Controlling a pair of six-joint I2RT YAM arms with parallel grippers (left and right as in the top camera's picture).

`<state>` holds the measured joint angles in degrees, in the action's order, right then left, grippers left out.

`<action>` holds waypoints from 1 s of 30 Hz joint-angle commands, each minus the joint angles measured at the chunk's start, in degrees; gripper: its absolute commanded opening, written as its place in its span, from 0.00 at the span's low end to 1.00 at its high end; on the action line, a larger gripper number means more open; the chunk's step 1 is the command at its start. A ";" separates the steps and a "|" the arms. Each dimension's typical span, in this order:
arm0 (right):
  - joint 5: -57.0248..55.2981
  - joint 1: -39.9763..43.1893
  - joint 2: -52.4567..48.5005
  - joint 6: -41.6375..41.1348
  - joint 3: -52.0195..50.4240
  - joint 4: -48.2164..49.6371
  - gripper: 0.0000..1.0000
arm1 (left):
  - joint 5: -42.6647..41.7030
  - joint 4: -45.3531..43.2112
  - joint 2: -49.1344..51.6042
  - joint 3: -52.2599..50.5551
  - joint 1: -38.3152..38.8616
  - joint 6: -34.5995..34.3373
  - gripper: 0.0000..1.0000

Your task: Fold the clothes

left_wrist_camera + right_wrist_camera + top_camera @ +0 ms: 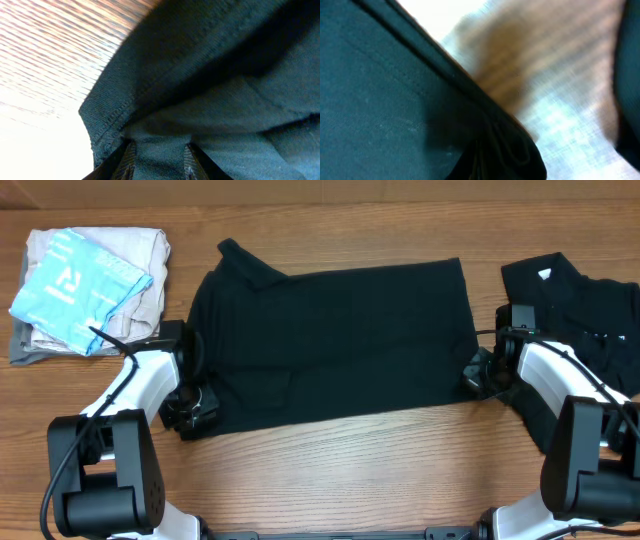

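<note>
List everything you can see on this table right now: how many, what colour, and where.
spread garment: one, black, flat at the table's centre.
crumpled garment: one, black with a small white label, far right.
folded clothes stack: one pile, beige, light blue and grey, far-left corner.
table: one, brown wood, under everything.
left gripper: one, black, pinching the spread garment at its near-left corner.
right gripper: one, black, pinching its near-right corner.

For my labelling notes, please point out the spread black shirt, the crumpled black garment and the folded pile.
spread black shirt (340, 340), overhead view, middle of body.
crumpled black garment (585, 300), overhead view, upper part.
folded pile (80, 285), overhead view, light blue top.
</note>
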<state>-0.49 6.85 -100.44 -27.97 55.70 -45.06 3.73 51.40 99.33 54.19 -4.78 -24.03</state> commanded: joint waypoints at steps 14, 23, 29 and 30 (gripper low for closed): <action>-3.91 0.26 -1.07 -4.83 5.75 -10.40 0.04 | 2.23 6.49 0.31 6.64 -1.92 -0.15 0.27; 11.19 -2.75 0.96 8.28 18.18 -17.16 0.05 | -0.39 19.23 0.31 30.45 -1.92 1.03 0.31; 16.02 -4.13 0.90 11.69 18.62 -15.67 0.11 | -17.29 20.83 0.35 33.90 -0.98 5.49 0.07; 16.02 -4.13 0.90 11.69 18.62 -15.65 0.11 | -17.99 20.90 0.35 33.22 -0.48 5.49 0.04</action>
<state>12.62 2.76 -101.06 -18.92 73.19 -61.01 -6.13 71.85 99.66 87.68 -5.98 -20.67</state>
